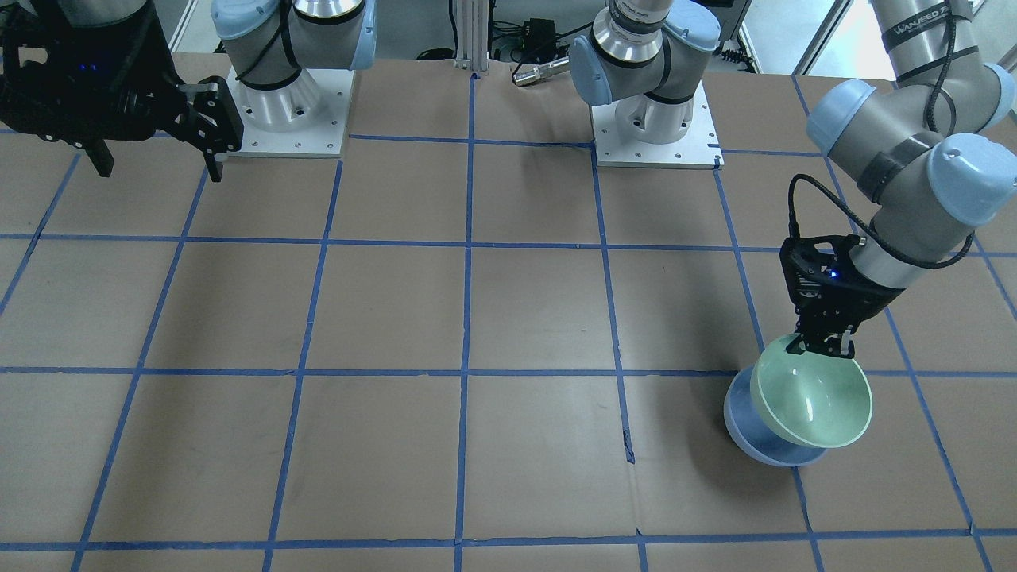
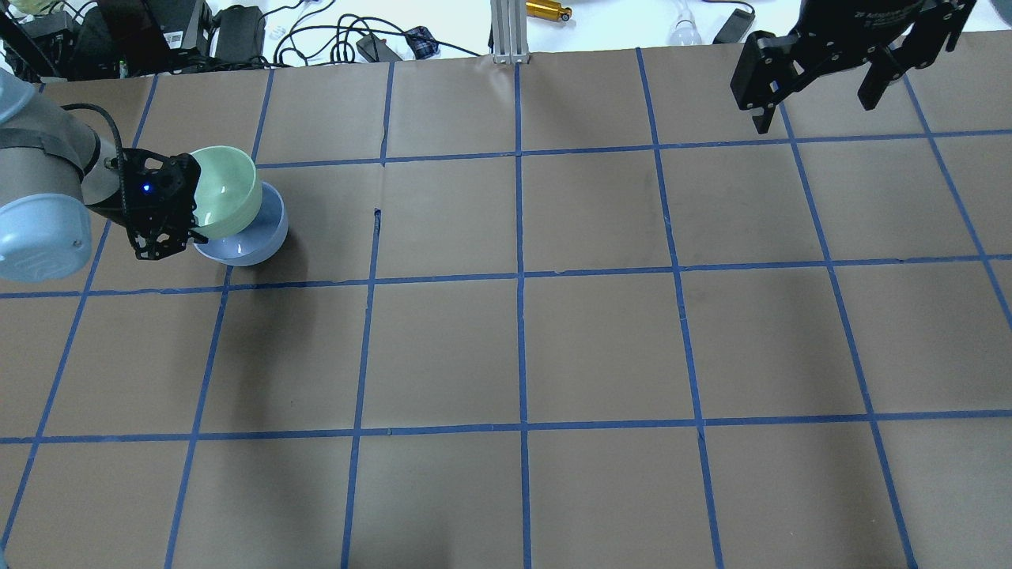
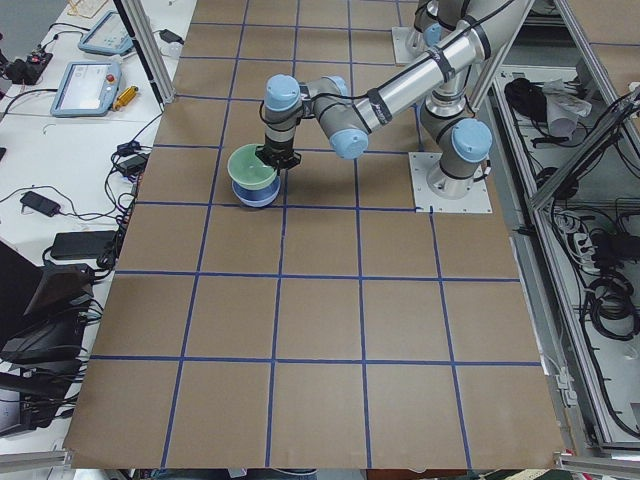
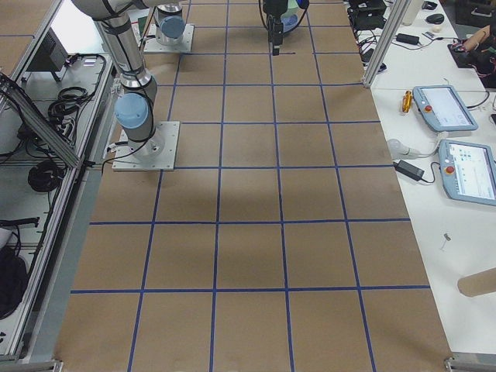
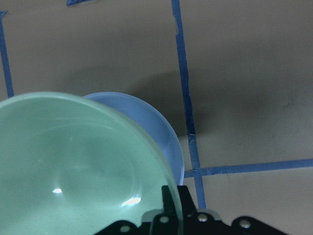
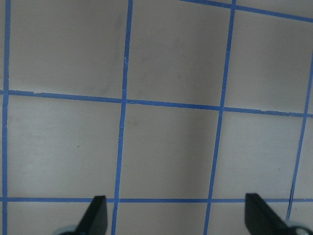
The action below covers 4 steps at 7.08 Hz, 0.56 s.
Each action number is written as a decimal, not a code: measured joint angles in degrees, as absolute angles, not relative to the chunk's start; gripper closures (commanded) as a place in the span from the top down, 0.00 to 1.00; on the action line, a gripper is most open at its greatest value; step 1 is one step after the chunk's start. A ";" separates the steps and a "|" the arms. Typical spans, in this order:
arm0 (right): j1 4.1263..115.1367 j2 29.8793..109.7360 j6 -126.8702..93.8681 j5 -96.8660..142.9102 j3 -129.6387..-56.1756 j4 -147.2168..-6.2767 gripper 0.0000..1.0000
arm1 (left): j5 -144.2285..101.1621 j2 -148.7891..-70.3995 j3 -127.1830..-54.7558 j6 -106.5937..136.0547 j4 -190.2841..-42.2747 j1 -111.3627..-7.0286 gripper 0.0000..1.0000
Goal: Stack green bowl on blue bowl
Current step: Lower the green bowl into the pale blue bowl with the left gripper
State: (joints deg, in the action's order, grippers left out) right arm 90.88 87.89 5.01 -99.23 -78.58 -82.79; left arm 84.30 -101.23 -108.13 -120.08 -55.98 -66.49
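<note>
My left gripper (image 1: 826, 347) is shut on the rim of the mint-green bowl (image 1: 810, 395) and holds it tilted, partly over the pale blue bowl (image 1: 751, 433). The blue bowl stands upright on the table, mostly covered by the green one. In the overhead view the green bowl (image 2: 228, 190) overlaps the blue bowl (image 2: 257, 237) next to my left gripper (image 2: 192, 225). The left wrist view shows the green bowl (image 5: 73, 166) in front of the blue bowl (image 5: 164, 142). My right gripper (image 2: 814, 99) is open and empty, high over the far right of the table.
The brown table (image 2: 522, 348) carries a grid of blue tape lines. The two arm bases (image 1: 286, 103) (image 1: 651, 111) stand on the robot's side. Cables and devices (image 2: 237, 35) lie past the far table edge.
</note>
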 measured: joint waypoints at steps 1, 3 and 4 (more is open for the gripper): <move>90.88 87.89 5.01 -99.23 -78.57 -82.79 1.00 | 84.16 -101.42 -108.70 -119.83 -55.61 -66.51 1.00; 90.88 87.89 5.01 -99.23 -78.57 -82.79 1.00 | 84.39 -101.33 -108.93 -118.56 -55.37 -66.69 1.00; 90.88 87.89 5.01 -99.23 -78.57 -82.79 1.00 | 84.49 -100.40 -108.75 -116.56 -55.57 -67.25 1.00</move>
